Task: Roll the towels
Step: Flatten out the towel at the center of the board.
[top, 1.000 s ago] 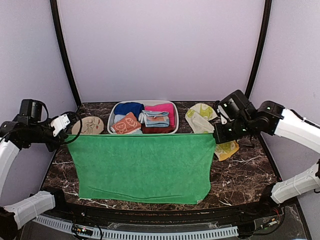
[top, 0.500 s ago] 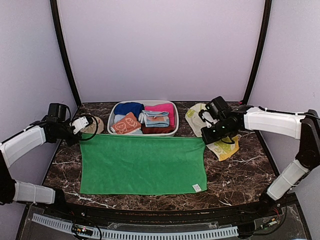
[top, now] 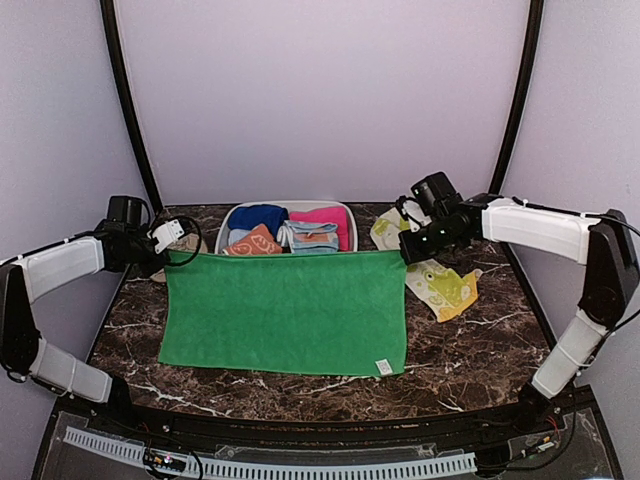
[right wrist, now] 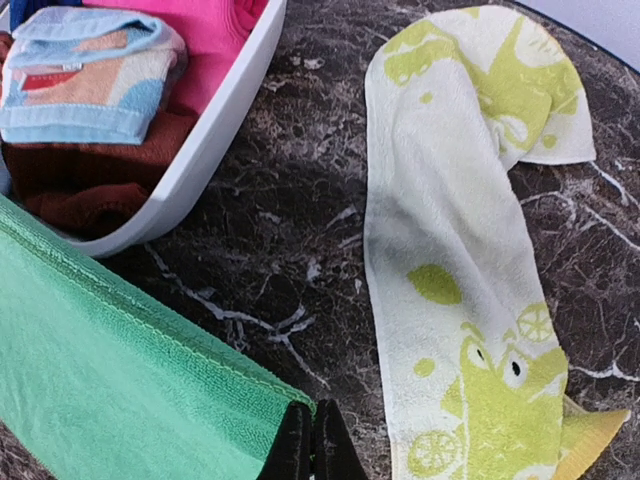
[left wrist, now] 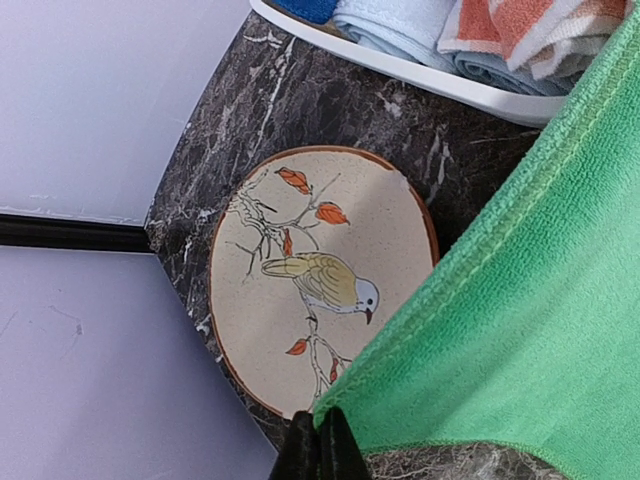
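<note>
The bright green towel (top: 285, 310) is held stretched between my grippers, its far edge lifted in front of the tray and its near part on the table. My left gripper (top: 170, 256) is shut on its far left corner (left wrist: 345, 415). My right gripper (top: 403, 252) is shut on its far right corner (right wrist: 290, 405). The cream-white towel with yellow-green prints (top: 430, 275) lies crumpled on the table at the right, beside the right gripper; it also shows in the right wrist view (right wrist: 460, 250).
A white tray (top: 350, 225) at the back holds blue, pink, orange-patterned and light blue folded cloths. A round coaster with a bird picture (left wrist: 320, 275) lies at the back left by the left gripper. The table is dark marble (top: 480, 350).
Both grippers have moved toward the back and down with the green towel's far corners. The towel has gone from hanging near the front edge to lying further back on the table.
</note>
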Robot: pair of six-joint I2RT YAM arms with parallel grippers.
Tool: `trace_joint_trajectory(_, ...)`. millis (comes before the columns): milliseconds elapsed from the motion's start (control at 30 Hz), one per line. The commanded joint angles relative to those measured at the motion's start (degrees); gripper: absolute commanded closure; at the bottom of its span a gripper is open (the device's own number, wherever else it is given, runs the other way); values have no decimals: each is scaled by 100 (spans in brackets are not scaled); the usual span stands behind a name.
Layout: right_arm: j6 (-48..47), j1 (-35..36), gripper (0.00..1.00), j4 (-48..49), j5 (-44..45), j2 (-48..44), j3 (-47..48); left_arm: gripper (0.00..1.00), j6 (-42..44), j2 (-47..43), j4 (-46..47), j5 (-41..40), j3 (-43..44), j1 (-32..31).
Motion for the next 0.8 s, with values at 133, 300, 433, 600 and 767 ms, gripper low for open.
trace_joint_trajectory(133, -91, -128, 100, -98, 71, 152, 443, 100, -25, -207, 138, -170, 179, 43)
trace_joint_trajectory(300, 60, 31, 100, -105, 10, -183, -44, 100, -1, -516, -463, 169, -59, 79)
trace_joint_trajectory(433, 304, 341, 100, -163, 182, -672, -845, 100, 14, -992, -1037, 497, -325, 77)
trace_joint_trajectory(600, 676, 626, 100, -241, 286, -1232, -1674, 100, 105, -1540, -1821, 836, -710, 64)
trace_joint_trajectory(767, 1029, 949, 100, -354, 322, -1619, -2112, 100, 147, -2017, -2106, 908, -1186, 65)
